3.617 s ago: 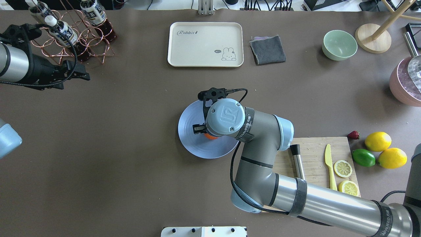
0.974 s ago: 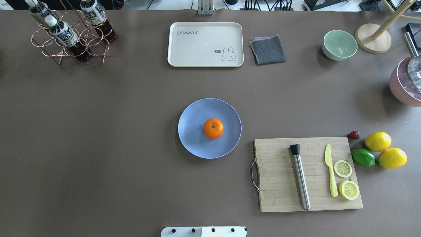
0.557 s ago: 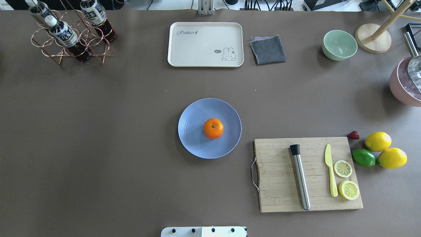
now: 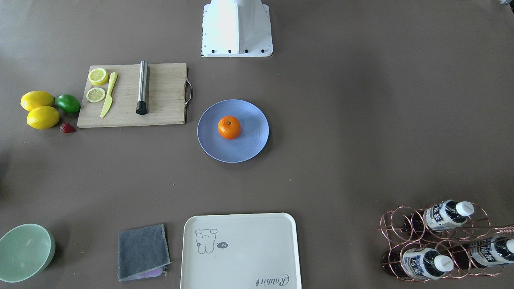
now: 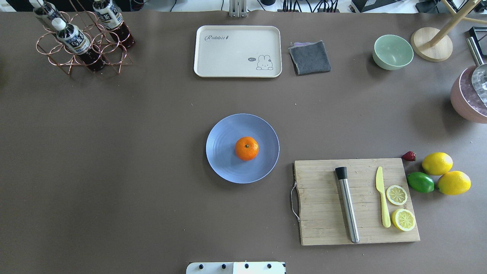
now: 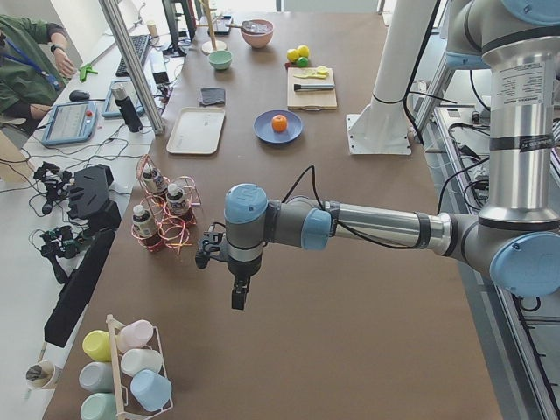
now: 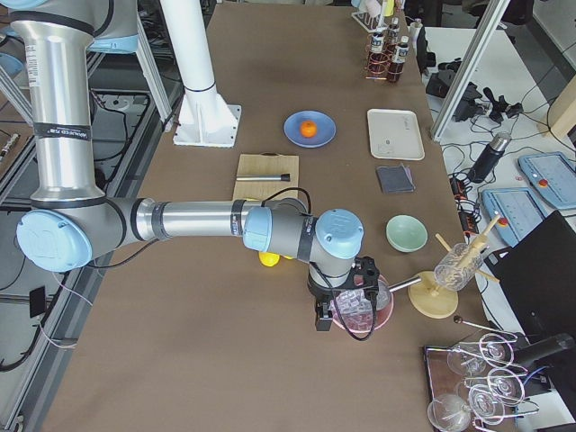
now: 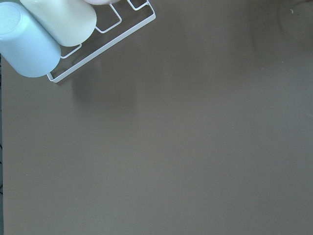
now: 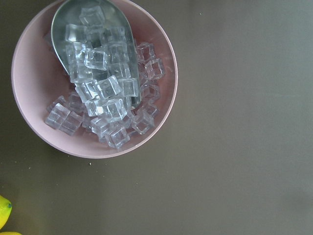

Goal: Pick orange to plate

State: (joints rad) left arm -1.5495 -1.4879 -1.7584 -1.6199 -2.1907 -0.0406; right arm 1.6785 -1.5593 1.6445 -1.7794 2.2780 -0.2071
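Squarely in the middle of the plate [image 5: 224, 163] sits the orange [image 5: 246, 148], stem dot up. The overhead and front-facing views both show this, with the cutting board [image 5: 323, 198] near the plate on the robot's right, but neither has an arm in it. Only the side views catch the arms. The exterior left view shows the left gripper [image 6: 237, 299] hanging over bare table [image 6: 332, 332] near the copper bottle rack [image 6: 166, 223], well apart from the plate. The exterior right view shows the right gripper [image 7: 320, 322] high above the pink bowl [image 7: 378, 315], likewise far from the plate. From those angles I cannot tell how wide either gripper stands. The wrist views show no fingers: the left one looks down on brown table and cups [image 8: 27, 44] in a white wire rack [image 8: 102, 49], the right one on ice cubes [image 9: 105, 93] and a metal scoop [image 9: 61, 22] in that bowl.
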